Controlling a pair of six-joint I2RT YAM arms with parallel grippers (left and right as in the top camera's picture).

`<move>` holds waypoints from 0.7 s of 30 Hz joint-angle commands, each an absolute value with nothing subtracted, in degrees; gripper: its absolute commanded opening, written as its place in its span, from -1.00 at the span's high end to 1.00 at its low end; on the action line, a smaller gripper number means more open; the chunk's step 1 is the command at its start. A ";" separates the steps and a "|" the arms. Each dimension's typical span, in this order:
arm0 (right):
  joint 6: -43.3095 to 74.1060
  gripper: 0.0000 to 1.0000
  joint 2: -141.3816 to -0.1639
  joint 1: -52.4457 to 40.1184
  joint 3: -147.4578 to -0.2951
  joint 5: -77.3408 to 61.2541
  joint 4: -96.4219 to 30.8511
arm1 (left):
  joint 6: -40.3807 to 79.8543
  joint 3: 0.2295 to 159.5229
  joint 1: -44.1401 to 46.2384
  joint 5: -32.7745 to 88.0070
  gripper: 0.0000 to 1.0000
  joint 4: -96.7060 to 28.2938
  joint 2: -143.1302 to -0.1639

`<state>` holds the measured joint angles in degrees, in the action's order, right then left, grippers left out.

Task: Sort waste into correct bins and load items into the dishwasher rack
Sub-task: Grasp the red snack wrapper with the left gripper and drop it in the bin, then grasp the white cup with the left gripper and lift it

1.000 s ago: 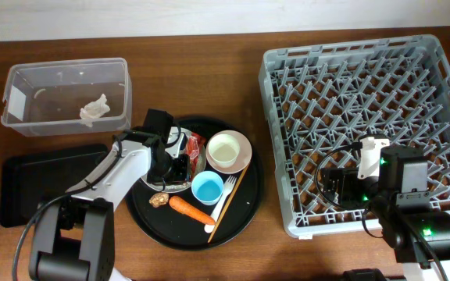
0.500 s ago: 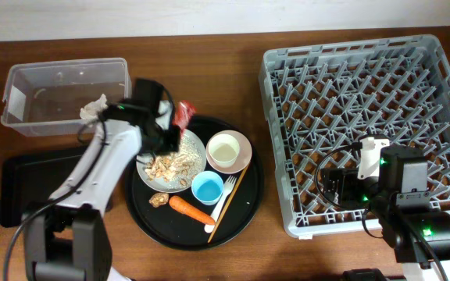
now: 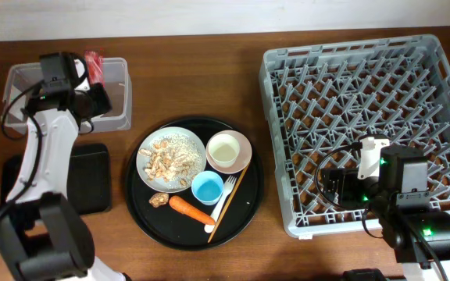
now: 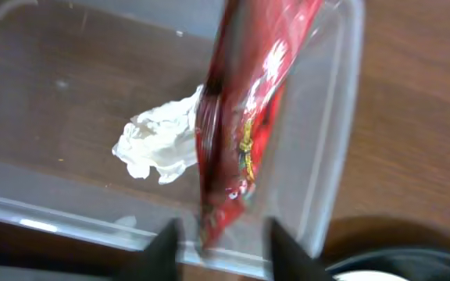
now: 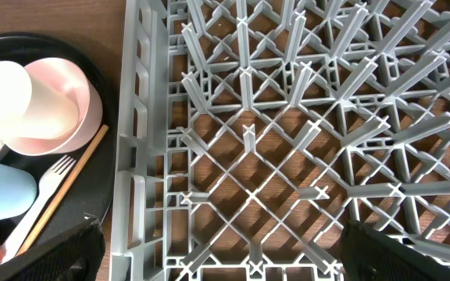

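My left gripper (image 4: 225, 246) is over the clear plastic bin (image 3: 65, 87), open, with a gap on each side of the red wrapper (image 4: 244, 117) that hangs between its blurred fingers. A crumpled white napkin (image 4: 162, 144) lies inside that bin. The shallow black bin (image 3: 92, 178) lies in front of it. On the round black tray (image 3: 244, 211) are the plate (image 3: 170, 160) of rice scraps, pink bowl (image 3: 229, 151), blue cup (image 3: 207, 187), carrot (image 3: 191, 209), brown lump (image 3: 158, 200), fork (image 3: 223, 197) and chopstick (image 3: 231, 195). My right gripper (image 5: 233, 261) is wide open and empty above the grey rack (image 3: 369, 117).
The rack's upright pegs (image 5: 244, 136) stand directly below my right gripper, close to the rack's left wall (image 5: 135, 156). The round tray's rim nearly touches that wall. Bare wooden table (image 3: 194, 86) lies between the clear bin and the rack.
My left arm lifted the red wrapper off the round tray and swung it left and back to the clear bin, where its jaws have opened. The right arm has not moved.
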<state>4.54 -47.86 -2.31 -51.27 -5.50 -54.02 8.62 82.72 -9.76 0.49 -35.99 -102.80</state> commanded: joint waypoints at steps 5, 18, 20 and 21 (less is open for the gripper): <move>4.93 -0.97 -47.75 -2.61 -52.45 -5.80 -54.04 | 5.74 86.54 -9.78 0.71 -0.33 -36.36 -102.65; 4.93 -0.97 -47.75 -2.61 -52.45 -5.78 -54.04 | 6.00 88.05 14.63 20.73 0.07 -51.42 -101.27; 4.93 -0.98 -47.75 -2.61 -52.45 -5.78 -54.04 | 5.96 88.05 18.31 19.05 0.12 -53.91 -103.55; 4.93 -0.97 -47.75 -2.61 -52.45 -5.78 -54.04 | 5.98 88.05 19.70 18.04 0.17 -54.83 -105.03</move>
<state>4.54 -47.86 -2.31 -51.29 -5.48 -54.02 6.42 88.40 16.19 19.53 -52.56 -100.88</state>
